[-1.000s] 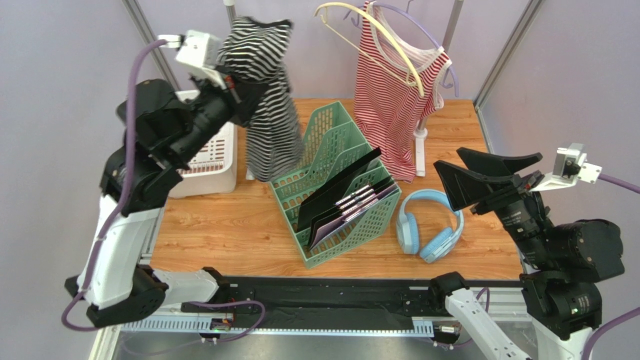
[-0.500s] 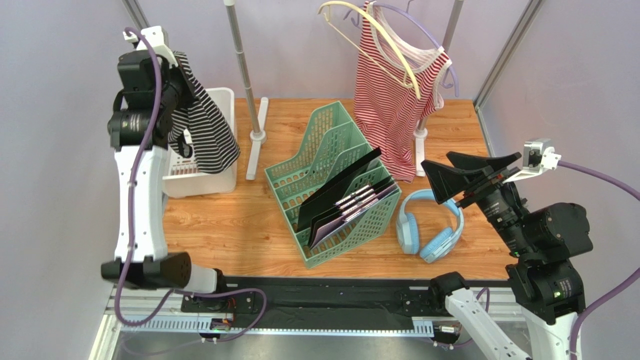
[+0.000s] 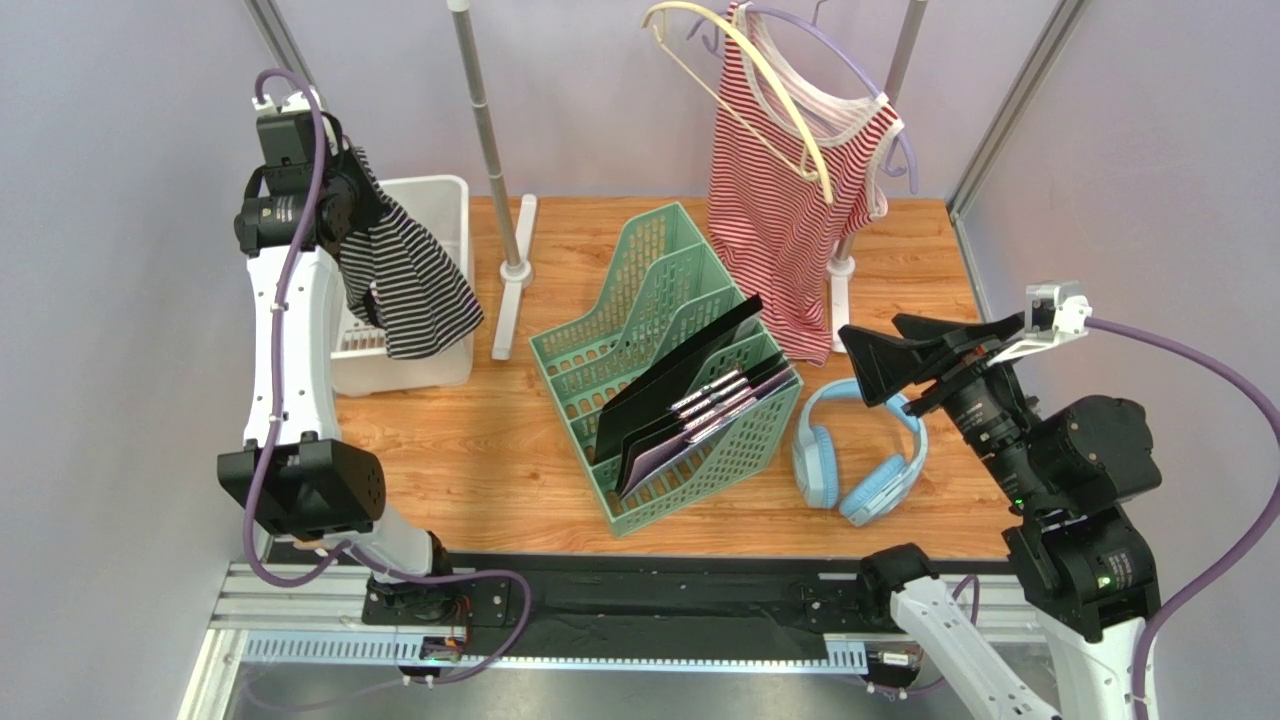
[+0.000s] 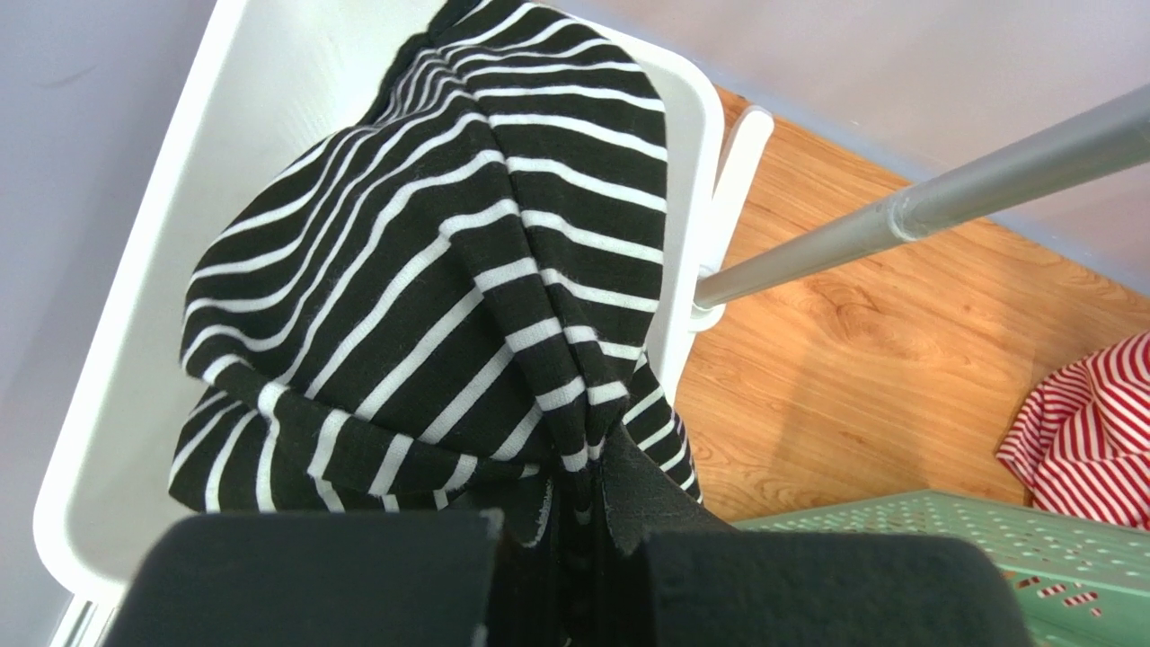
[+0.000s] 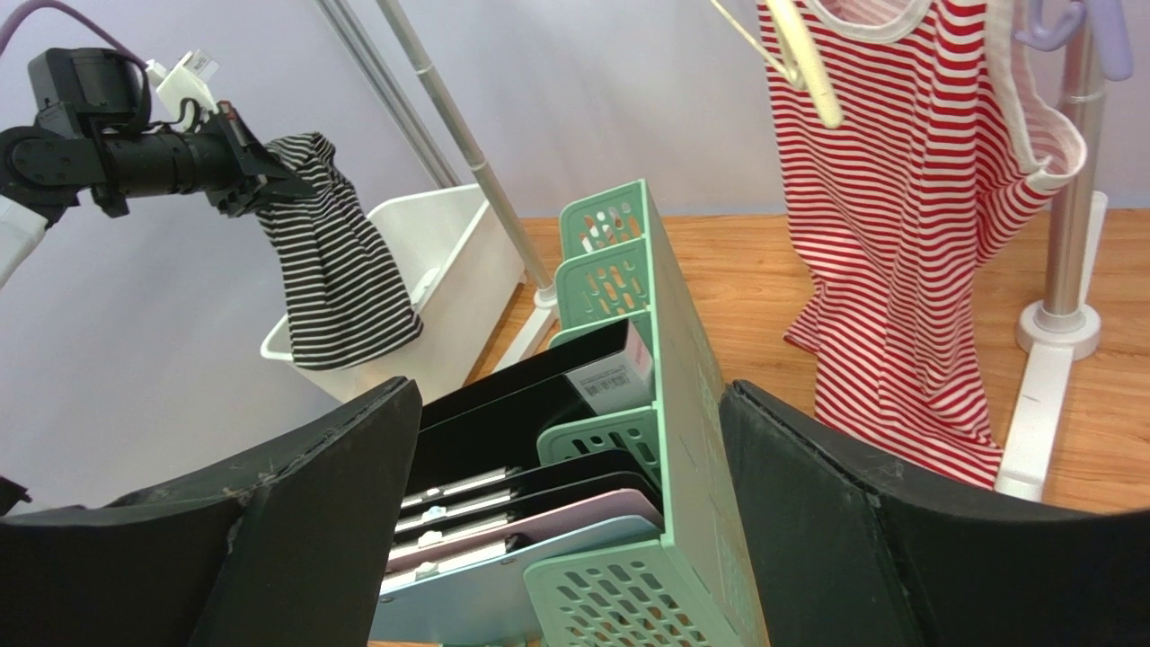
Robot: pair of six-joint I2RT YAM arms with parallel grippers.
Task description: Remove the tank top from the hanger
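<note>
Left gripper [image 4: 567,546] pinches the black top [image 4: 446,270], which hangs just above the bin [image 4: 108,418]. I judge it soft, light and limp, so bunched cloth near a strap grips best. Right gripper [image 3: 920,357] gapes wide, well right of the bin.

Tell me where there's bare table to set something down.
Widest bare wood: near-left, in front of the white bin and left of the green file rack. A smaller patch lies back-right, right of the red tank top. Crowded from the rack to the headphones; the black striped top hangs over the bin.
</note>
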